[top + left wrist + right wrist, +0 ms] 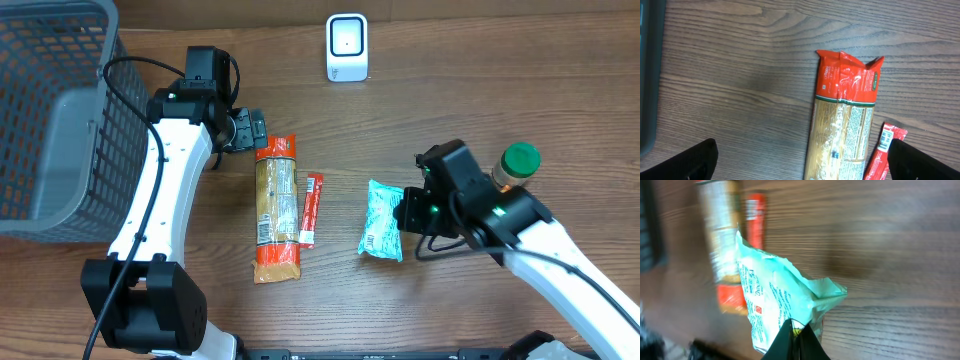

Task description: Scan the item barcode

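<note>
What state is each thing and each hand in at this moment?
left hand, open, holding nothing
right hand, shut on green packet
green packet, pinched at one edge
pasta packet, lying flat, untouched
red sachet, lying flat beside pasta packet
bottle, upright, green cap on
scanner, standing upright

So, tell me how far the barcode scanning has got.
Done: the right gripper is shut on one edge of the mint-green packet. In hand: that packet only; the left gripper hangs open over the top of the pasta pack. Left: carrying the packet to the white scanner and showing its barcode; the two are well apart.
</note>
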Robot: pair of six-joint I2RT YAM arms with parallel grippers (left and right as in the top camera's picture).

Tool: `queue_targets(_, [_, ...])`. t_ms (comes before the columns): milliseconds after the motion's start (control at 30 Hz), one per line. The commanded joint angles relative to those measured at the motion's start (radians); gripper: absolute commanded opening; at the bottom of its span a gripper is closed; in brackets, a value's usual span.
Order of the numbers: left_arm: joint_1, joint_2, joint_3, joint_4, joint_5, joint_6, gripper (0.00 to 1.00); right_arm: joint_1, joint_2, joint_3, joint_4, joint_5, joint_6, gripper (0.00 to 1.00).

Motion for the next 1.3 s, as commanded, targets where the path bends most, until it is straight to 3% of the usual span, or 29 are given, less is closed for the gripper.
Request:
queue_targets(0, [0.000,-0.012,0.015,0.000,-0.007,0.005,1.00,0.000,-0.098,0.024,0.002,-0.064,-0.142,0.04])
queue_targets(133, [0.000,-0.012,0.015,0.000,-0.007,0.005,1.00,0.000,-0.136,0.024,0.002,-0.063,-0.148,0.04])
queue_targets(200, [0.000,-0.012,0.015,0.000,-0.008,0.005,1.00,0.000,-0.136,0.024,-0.010,-0.064,-0.147,0.11])
queue_targets(267, [0.000,-0.012,0.015,0.000,-0.007,0.005,1.00,0.000,-0.135,0.024,-0.030,-0.064,-0.147,0.09])
queue_targets(300, [0.000,-0.012,0.015,0.000,-0.007,0.005,1.00,0.000,-0.135,0.024,-0.035,-0.063,-0.148,0.04])
queue_targets(700, [0.000,-0.012,0.015,0.000,-0.007,0.005,1.00,0.000,-0.133,0.024,-0.031,-0.059,-0.147,0.04])
queue_targets(733, [0.000,-0.012,0.015,0.000,-0.007,0.005,1.00,0.000,-0.133,0.024,-0.031,-0.059,-0.147,0.09])
queue_targets(800, [0.000,-0.012,0.015,0.000,-0.007,0.005,1.00,0.000,-0.133,0.024,-0.031,-0.059,-0.148,0.40])
queue_targets(833, [0.000,-0.012,0.015,0.000,-0.007,0.005,1.00,0.000,-0.133,0.024,-0.031,-0.051,-0.147,0.45])
queue_targets(1100, [0.000,-0.012,0.015,0.000,-0.007,0.005,1.00,0.000,-0.108,0.009,-0.035,0.027,-0.129,0.49])
queue_targets(1267, [0.000,-0.012,0.015,0.000,-0.007,0.005,1.00,0.000,-0.026,-0.029,-0.031,0.079,0.003,0.51])
